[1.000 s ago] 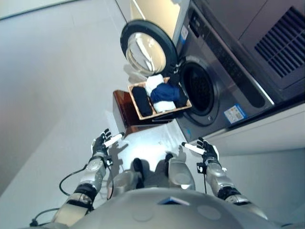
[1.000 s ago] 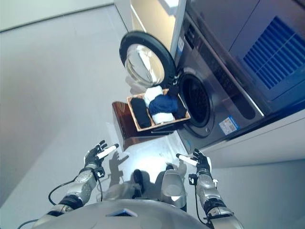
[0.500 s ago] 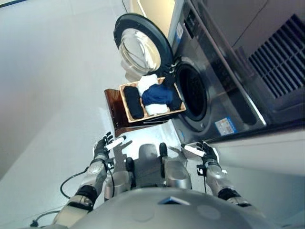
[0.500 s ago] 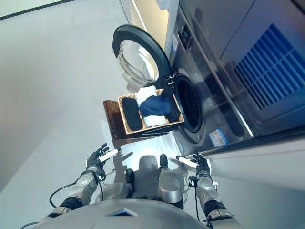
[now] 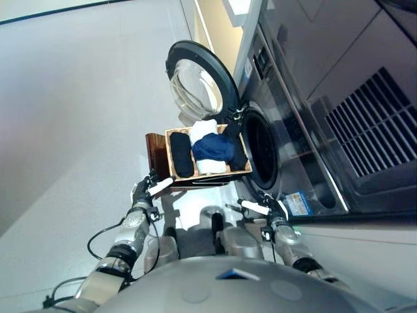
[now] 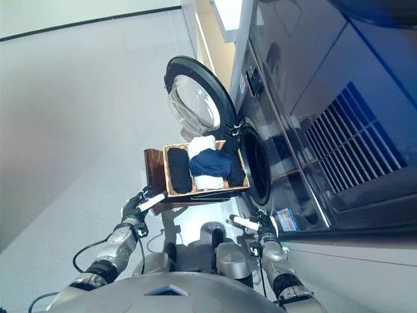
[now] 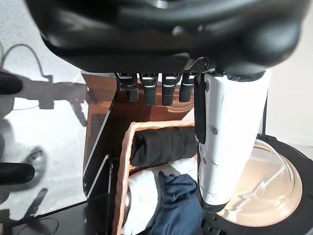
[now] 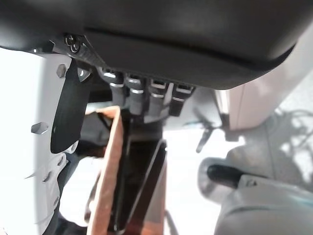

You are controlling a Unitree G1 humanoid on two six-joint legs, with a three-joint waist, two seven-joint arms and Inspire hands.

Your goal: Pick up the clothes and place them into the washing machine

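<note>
A wooden basket (image 5: 174, 175) sits on a dark brown stand (image 5: 156, 153) right in front of the washing machine (image 5: 296, 130), whose round door (image 5: 199, 81) stands open beside the drum opening (image 5: 260, 150). The clothes lie in the basket: a black piece (image 5: 181, 155) on one side, a white piece (image 5: 203, 129) and a dark blue piece (image 5: 214, 147) next to it. The left robot hand (image 5: 144, 191) hangs released near the basket's front corner, holding nothing. The right robot hand (image 5: 266, 207) hangs released just below the drum opening, also holding nothing.
</note>
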